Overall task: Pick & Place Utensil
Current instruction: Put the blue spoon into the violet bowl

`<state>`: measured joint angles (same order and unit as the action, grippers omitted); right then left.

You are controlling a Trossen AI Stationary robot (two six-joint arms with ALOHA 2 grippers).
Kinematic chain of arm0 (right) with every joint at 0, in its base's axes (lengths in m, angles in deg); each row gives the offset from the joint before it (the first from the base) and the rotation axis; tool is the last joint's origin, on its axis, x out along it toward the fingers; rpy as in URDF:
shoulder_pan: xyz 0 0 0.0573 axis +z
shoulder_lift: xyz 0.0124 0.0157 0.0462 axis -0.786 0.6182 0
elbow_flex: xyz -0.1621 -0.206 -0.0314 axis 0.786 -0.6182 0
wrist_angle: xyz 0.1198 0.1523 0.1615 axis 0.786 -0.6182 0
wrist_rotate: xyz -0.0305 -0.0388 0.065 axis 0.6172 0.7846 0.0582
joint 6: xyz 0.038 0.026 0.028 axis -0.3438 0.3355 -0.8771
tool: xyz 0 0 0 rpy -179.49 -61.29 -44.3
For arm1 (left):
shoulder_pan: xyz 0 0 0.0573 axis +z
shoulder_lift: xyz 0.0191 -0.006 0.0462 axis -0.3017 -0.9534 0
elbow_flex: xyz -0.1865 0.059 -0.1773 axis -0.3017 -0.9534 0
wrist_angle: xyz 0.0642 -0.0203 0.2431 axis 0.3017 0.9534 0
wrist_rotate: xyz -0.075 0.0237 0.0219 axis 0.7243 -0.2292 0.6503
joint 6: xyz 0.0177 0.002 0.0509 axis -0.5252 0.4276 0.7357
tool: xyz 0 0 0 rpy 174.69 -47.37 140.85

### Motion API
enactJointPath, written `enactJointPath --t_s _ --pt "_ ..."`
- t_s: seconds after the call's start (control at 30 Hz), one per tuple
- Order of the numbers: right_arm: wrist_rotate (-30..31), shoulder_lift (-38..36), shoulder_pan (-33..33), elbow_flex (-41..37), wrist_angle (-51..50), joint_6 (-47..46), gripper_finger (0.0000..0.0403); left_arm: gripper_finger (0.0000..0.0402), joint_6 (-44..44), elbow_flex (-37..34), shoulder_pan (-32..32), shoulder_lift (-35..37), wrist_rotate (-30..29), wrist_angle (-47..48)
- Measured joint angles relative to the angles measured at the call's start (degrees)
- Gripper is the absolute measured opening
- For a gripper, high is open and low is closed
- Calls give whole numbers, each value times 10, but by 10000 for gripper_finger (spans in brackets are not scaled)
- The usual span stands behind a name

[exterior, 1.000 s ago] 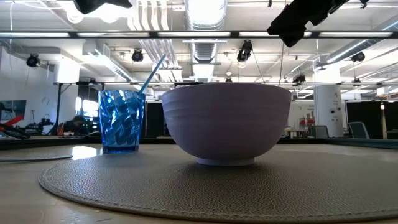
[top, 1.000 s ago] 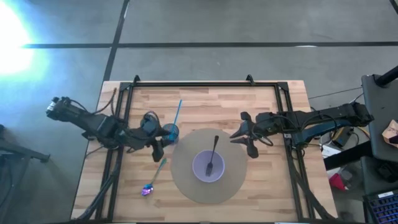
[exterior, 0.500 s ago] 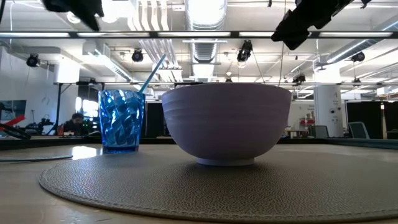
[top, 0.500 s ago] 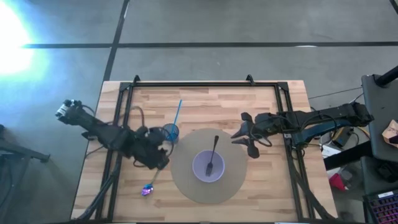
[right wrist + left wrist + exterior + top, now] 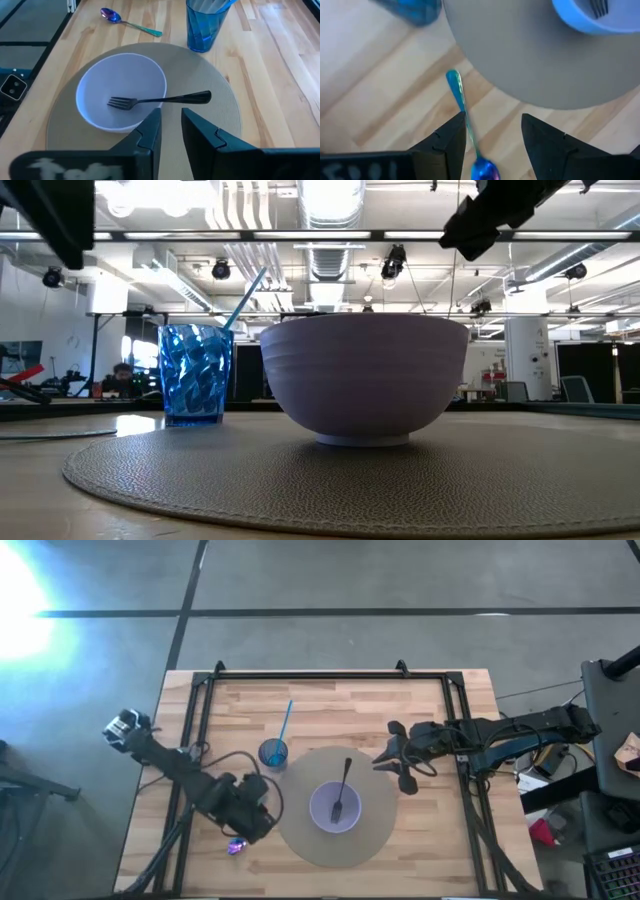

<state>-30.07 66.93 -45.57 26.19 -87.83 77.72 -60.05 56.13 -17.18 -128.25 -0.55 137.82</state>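
Hovering over the table's front left with fingers parted, the left gripper [image 5: 492,145] is straddling the iridescent spoon [image 5: 465,117], which is lying on the wood just beside the round mat [image 5: 300,830]. Farther back, the fork [image 5: 341,787] is resting in the lavender bowl [image 5: 318,810], the blue cup [image 5: 273,753] is standing behind the mat, and the right gripper [image 5: 400,760] is waiting nearly closed above the mat's right edge.

An iridescent blue-purple spoon [image 5: 465,120] lies flat on the wooden bench, just off the round mat [image 5: 375,840] on its left side, toward the bench's front-left corner; its bowl end points to the front edge and its turquoise handle tip toward the blue cup [image 5: 273,753]. A black fork [image 5: 160,99] rests in the lavender bowl [image 5: 335,808], handle over the rim
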Motion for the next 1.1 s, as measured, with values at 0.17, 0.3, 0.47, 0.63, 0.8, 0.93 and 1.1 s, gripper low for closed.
enactJointPath --t_s 0.17,0.3,0.47,0.63,0.8,0.93,1.1 --pt "0 0 0 0 -3 0 79 181 -78 -32 -33 -11 4 -7" --pt "0 0 0 0 -3 -1 85 181 -133 -93 -55 -6 25 -60" --pt "0 0 0 0 -2 -2 89 181 -157 -165 -61 8 42 -160" --pt "0 0 0 0 -2 -2 83 181 -174 -198 -60 4 64 -176" --pt "0 0 0 0 -1 -2 73 181 -184 -202 -60 1 65 -186" --pt "0 0 0 0 -1 -2 68 181 -189 -204 -60 -18 65 -186" --pt "0 0 0 0 -1 -2 73 181 -187 -204 -60 -49 71 -206"
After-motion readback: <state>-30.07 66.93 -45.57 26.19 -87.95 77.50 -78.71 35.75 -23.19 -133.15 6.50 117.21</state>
